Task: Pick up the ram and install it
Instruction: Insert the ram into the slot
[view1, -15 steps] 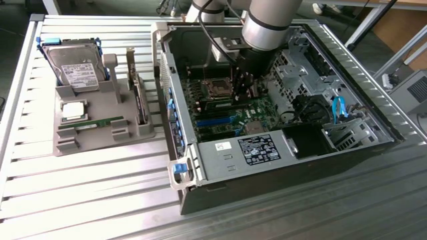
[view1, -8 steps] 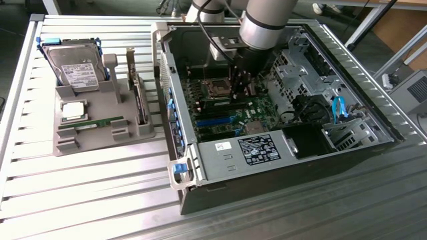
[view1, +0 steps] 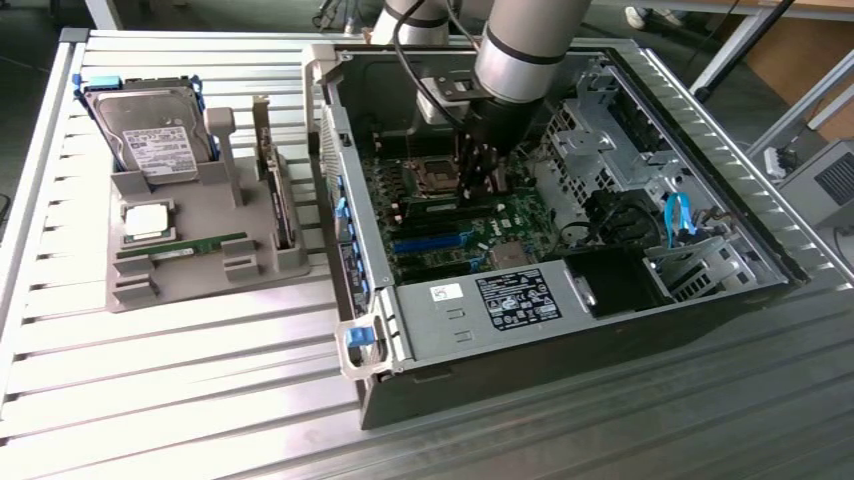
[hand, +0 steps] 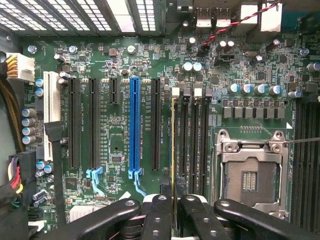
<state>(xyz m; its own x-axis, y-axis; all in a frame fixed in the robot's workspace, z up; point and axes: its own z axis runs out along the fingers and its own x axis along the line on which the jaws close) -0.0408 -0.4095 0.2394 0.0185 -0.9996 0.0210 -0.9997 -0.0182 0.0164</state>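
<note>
Hand (hand: 173, 204) is down inside the open computer case (view1: 400, 330), clenched on the ram (hand: 173, 150). The ram shows edge-on, a thin yellowish line between the two inner fingers (hand: 161, 215), lined up along the memory slots (hand: 192, 145) beside the empty processor socket (hand: 248, 172). Whether it has touched the slot is hard to say from here.

Handling: it looks like a light, stiff, thin board, fragile at the chips and contacts. A pinch on the flat faces near the middle of the long top edge looks right.

Writing: the white print on the motherboard (hand: 120, 150) is too small to read. So are the hard drive (view1: 150, 130) label and the black power-supply sticker (view1: 518, 298).
</note>
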